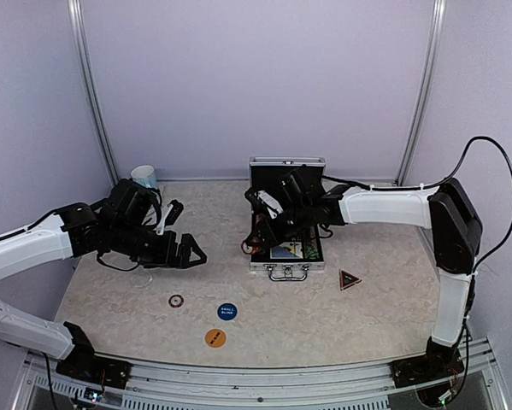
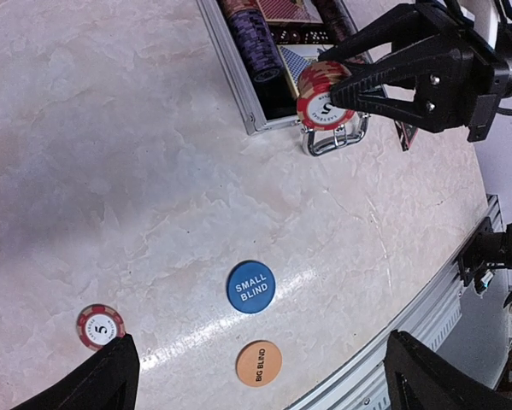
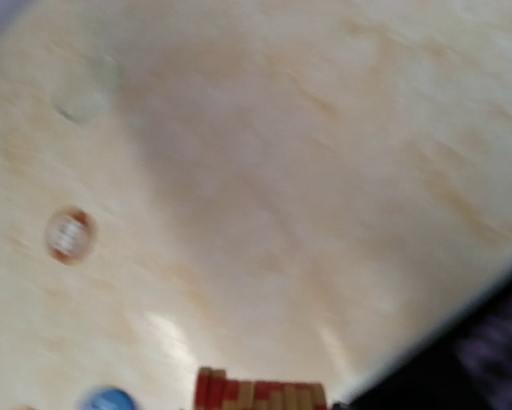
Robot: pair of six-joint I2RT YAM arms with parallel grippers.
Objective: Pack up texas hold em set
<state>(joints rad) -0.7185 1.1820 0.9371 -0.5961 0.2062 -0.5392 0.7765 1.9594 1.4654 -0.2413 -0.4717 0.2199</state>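
The silver case (image 1: 287, 266) lies open mid-table with its lid upright, chip stacks and cards inside (image 2: 257, 44). My right gripper (image 1: 252, 245) hangs over the case's front left corner, shut on a stack of red chips (image 2: 322, 92); the right wrist view, blurred, shows that stack (image 3: 260, 394) at its bottom edge. My left gripper (image 2: 264, 384) stands open and holds nothing, above the table left of the case. One loose red chip (image 2: 100, 326) lies by its left finger (image 2: 102, 380). The blue button (image 2: 251, 286) and the orange button (image 2: 258, 363) lie between the fingers. The dark triangular marker (image 1: 350, 279) lies right of the case.
A light blue mug (image 1: 144, 177) stands at the back left, behind my left arm. The table's metal front rail (image 2: 426, 316) runs close to the orange button. Frame posts stand at both back corners.
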